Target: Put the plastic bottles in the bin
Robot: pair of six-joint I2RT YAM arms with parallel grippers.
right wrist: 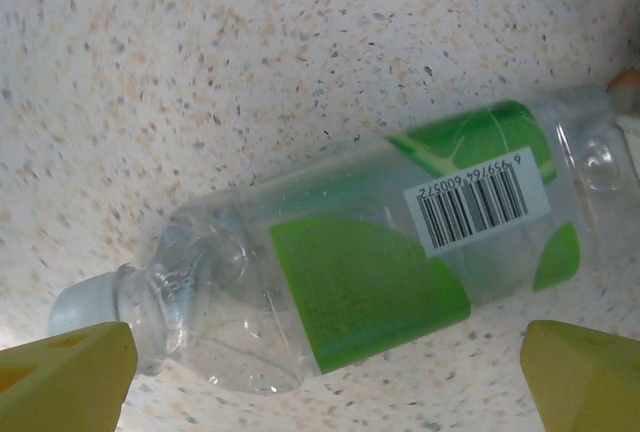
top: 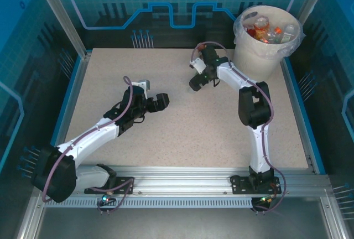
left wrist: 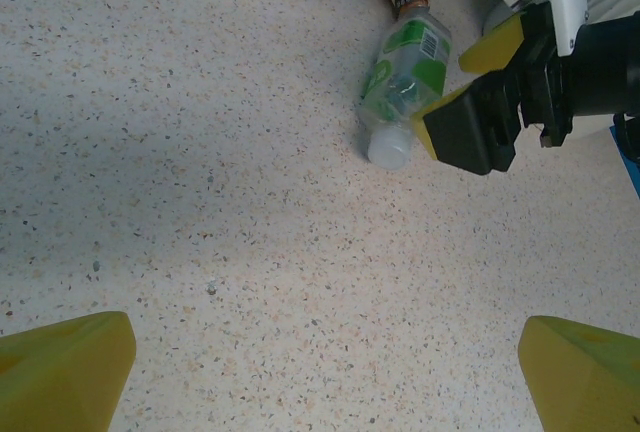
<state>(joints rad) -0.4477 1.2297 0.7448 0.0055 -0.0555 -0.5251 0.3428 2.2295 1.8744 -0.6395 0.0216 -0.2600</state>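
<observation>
Bottle (right wrist: 350,272), green label: we find it flat on the worktop (right wrist: 200,52), directly below our right fingers (right wrist: 70,377), which stand spread and empty. Its long axis runs nearly finger to finger, cap (right wrist: 75,307) at one tip. Our left fingers (left wrist: 60,367), spread too, are farther off.

Bright, even light falls from above on the bench (top: 166,156). Soft shadows sit under the arms (top: 95,134), and a broad grey one crosses the left wrist view. The bottle (right wrist: 350,272) glints faintly; the yellow fingers (right wrist: 60,377) look blurred.
</observation>
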